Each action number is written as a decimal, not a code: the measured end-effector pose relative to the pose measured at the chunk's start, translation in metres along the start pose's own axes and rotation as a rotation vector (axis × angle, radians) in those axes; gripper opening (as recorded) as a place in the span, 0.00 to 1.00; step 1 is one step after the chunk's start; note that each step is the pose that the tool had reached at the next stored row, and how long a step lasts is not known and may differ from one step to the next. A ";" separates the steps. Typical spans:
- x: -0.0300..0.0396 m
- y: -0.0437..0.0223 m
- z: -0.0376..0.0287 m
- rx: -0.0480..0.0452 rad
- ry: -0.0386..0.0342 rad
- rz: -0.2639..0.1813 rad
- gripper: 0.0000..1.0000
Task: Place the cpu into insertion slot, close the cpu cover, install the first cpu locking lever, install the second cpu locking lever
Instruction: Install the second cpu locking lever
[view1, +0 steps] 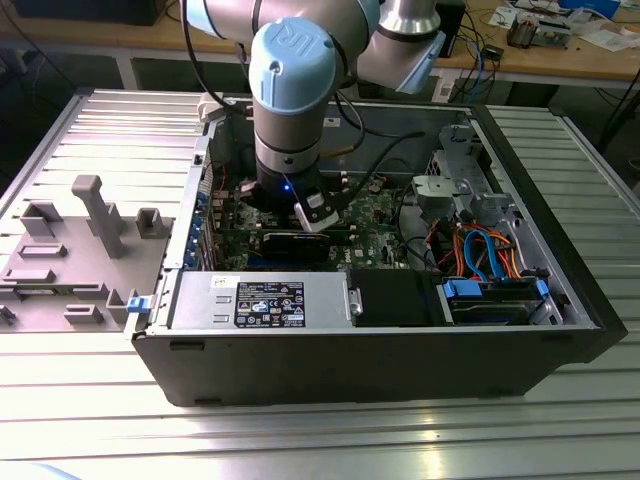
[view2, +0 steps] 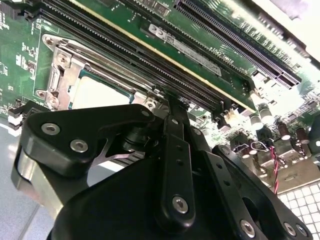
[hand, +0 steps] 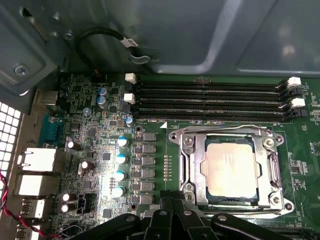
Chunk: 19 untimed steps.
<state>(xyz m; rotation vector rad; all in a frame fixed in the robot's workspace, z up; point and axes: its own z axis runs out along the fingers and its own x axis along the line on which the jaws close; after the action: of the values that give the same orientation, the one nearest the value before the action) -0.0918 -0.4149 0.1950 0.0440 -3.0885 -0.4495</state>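
Observation:
The cpu (hand: 231, 167) lies flat in the insertion slot (hand: 276, 200) of the green motherboard (hand: 90, 140), its dull silver top showing. The cpu cover (hand: 227, 136) lies down around it as a silver frame, with a thin wire lever (hand: 187, 165) running along one side. My gripper (hand: 169, 201) is shut, its black fingertips pressed together just off a corner of the socket, with nothing visible between them. In the second wrist view the gripper (view2: 172, 106) hangs close over the socket edge beside the cpu (view2: 95, 92). The arm (view1: 290, 90) reaches down into the open computer case (view1: 560, 300).
Long black memory slots (hand: 210, 100) run beside the socket. A row of capacitors (hand: 121, 165) and rear ports (hand: 35, 160) stand close by. The case also holds a power supply (view1: 260, 300), a drive bay (view1: 490, 300) and coloured cables (view1: 480, 245). A grey fixture tray (view1: 80, 250) sits at the exterior view's left.

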 end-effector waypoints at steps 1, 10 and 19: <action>0.0000 0.0002 0.0001 0.0000 0.0000 0.000 0.11; 0.0002 -0.0027 -0.0008 0.0000 0.0000 0.000 0.11; 0.0009 -0.0014 -0.0052 -0.0036 -0.0002 0.000 0.11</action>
<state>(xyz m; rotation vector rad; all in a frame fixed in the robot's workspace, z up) -0.0926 -0.4178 0.1996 0.0440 -3.0879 -0.4552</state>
